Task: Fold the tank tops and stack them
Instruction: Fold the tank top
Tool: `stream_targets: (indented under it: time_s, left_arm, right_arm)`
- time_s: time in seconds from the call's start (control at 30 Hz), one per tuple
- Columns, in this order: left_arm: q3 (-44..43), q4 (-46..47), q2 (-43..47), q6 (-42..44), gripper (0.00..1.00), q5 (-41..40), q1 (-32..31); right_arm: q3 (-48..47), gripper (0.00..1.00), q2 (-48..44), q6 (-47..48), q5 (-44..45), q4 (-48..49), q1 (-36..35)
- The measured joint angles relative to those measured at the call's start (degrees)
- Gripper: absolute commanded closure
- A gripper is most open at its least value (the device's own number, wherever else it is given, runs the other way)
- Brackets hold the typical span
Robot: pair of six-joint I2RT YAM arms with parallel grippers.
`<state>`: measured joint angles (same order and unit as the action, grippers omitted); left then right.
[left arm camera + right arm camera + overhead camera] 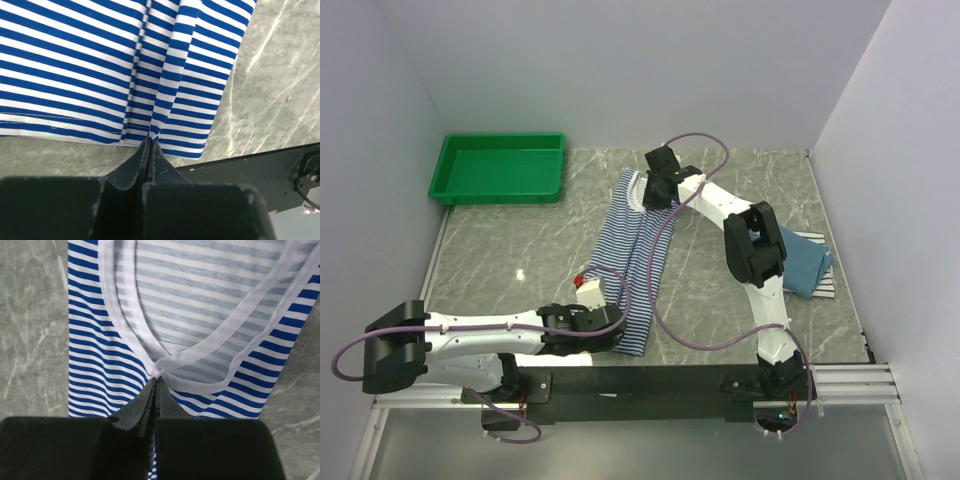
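Our left gripper closed tight on the hem of the blue-and-white striped cloth tank top above it; our right gripper pinched its neckline.

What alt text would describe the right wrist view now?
The right gripper has its black jaws shut on the white trim of the blue-and-white striped cloth tank top, which lies on the grey marbled table.

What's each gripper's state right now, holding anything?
Left gripper: jaws shut on the blue-and-white striped tank top, at its hem.
Right gripper: jaws shut on the same top's white neckline trim.
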<state>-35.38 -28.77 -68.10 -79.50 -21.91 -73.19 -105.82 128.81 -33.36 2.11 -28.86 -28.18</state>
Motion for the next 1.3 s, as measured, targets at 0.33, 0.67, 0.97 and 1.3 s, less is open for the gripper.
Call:
stream_targets:
  time_s: [0.33, 0.67, 0.97, 1.3]
  left_arm:
    - [1.7, -1.0, 2.3, -0.9, 0.99, 0.6, 2.9]
    - [3.6, -0.7, 2.3, 0.1, 0.53, 2.7, 5.1]
    - [-1.5, -5.6, 6.8, 3.1, 0.47, 0.5, 9.9]
    - [-4.0, -5.1, 2.5, 14.6, 0.52, 1.6, 33.0]
  right_arm:
    - [-1.9, 1.00, 0.5, 0.0, 1.1, -0.6, -0.3]
    - [-2.2, 0.49, 2.6, 0.7, -0.9, 1.7, -0.2]
    - [7.6, 0.46, -6.8, 1.7, -1.0, 5.7, -0.2]
    - [33.7, 0.51, -26.5, -1.6, -0.3, 13.1, -4.0]
